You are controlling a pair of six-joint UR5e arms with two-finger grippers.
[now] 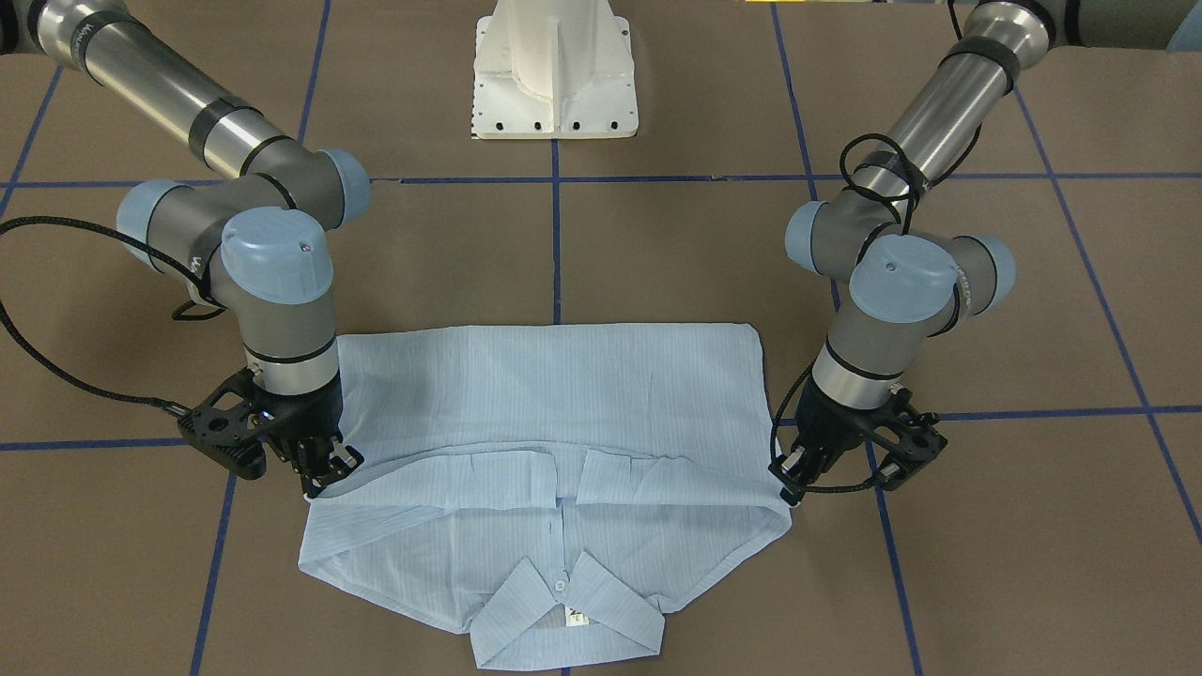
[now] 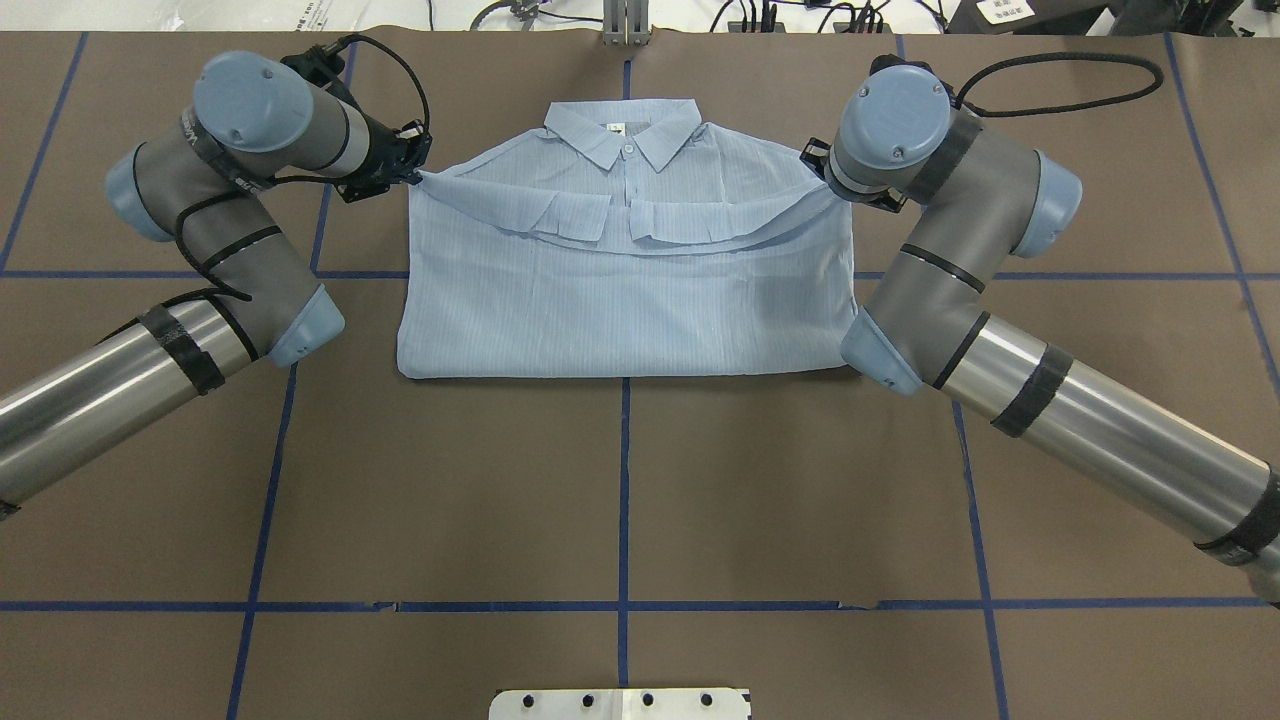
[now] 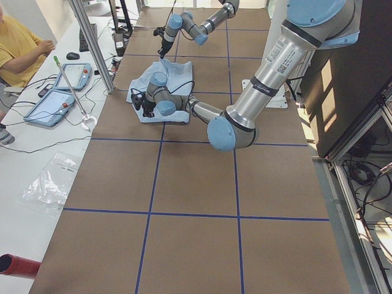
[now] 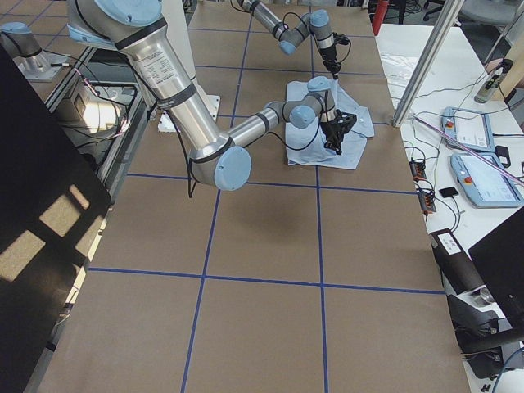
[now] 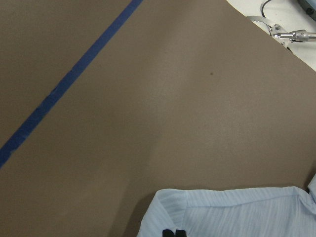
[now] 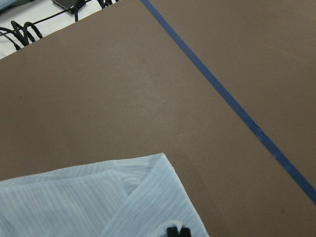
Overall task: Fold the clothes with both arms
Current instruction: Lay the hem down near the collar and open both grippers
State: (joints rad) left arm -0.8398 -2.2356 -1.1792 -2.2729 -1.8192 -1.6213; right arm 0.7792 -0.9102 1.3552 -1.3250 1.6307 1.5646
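The pale-blue striped shirt (image 2: 620, 300) lies on the brown table with its collar (image 2: 620, 135) at the far side and its lower part folded up over the chest. The folded edge and two cuffs (image 1: 563, 474) rest just short of the collar (image 1: 563, 610). My left gripper (image 2: 415, 172) is at the shirt's left edge, shut on the cloth at the fold's corner (image 1: 784, 483). My right gripper (image 1: 331, 469) is shut on the opposite corner, and in the overhead view the wrist largely hides it. Both wrist views show the fingertips (image 5: 173, 232) (image 6: 177, 230) close together on pale-blue cloth.
The white pedestal base (image 1: 554, 70) stands at the robot's side of the table. Blue tape lines (image 2: 625, 500) cross the brown surface. A side table with tablets (image 3: 61, 92), cables and a metal post (image 3: 92, 43) runs along the far edge, where a person in yellow (image 3: 18, 49) sits.
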